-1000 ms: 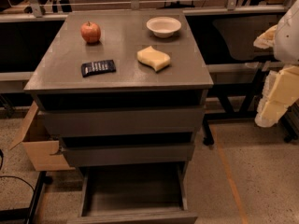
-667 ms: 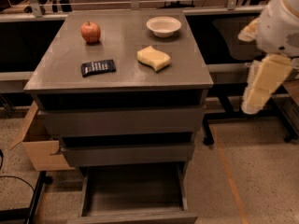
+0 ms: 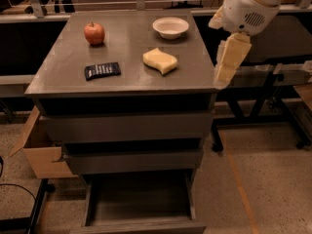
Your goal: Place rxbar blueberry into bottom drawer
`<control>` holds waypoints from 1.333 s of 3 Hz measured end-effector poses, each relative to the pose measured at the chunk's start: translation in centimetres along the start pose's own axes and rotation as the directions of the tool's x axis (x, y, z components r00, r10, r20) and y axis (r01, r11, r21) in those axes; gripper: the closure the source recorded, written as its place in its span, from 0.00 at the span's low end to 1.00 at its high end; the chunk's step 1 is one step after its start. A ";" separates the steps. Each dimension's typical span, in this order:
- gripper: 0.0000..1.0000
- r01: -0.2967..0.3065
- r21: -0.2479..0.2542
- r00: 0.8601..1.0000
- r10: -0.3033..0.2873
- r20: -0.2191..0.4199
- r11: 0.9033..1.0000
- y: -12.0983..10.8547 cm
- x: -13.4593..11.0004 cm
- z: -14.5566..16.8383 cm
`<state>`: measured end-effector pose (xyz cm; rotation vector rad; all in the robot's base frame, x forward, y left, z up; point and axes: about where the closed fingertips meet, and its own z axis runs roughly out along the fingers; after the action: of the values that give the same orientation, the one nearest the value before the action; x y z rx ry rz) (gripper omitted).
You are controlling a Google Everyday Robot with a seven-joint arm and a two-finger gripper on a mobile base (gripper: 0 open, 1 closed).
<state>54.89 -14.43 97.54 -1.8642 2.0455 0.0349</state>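
The rxbar blueberry (image 3: pixel 102 70) is a flat dark bar with white lettering, lying on the left front part of the cabinet top (image 3: pixel 126 48). The bottom drawer (image 3: pixel 139 204) is pulled open near the floor, and its dark tray shows nothing inside. My gripper (image 3: pixel 224 76) hangs from the white arm (image 3: pixel 251 6) at the right edge of the cabinet top, pointing down, higher than the top. It is well to the right of the bar and holds nothing that I can see.
A red apple (image 3: pixel 94 33) stands at the back left, a white bowl (image 3: pixel 170 27) at the back right, a pale yellow wavy sponge (image 3: pixel 160 60) right of the bar. Two upper drawers (image 3: pixel 126 126) are nearly shut. A cardboard box (image 3: pixel 36 150) sits left on the floor.
The arm and gripper have moved left, from beside the cabinet toward its right edge. The things on top have not moved.
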 end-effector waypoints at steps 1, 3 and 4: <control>0.00 0.005 -0.023 0.994 -0.003 0.111 1.000 -2.8 -3.1 2.2; 0.00 0.049 -0.030 0.991 -0.044 0.128 0.998 -3.8 -4.4 3.5; 0.00 0.132 -0.039 0.980 -0.124 0.158 0.991 -5.7 -7.0 5.5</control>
<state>62.18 -6.95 95.77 -1.9537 1.8337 0.1927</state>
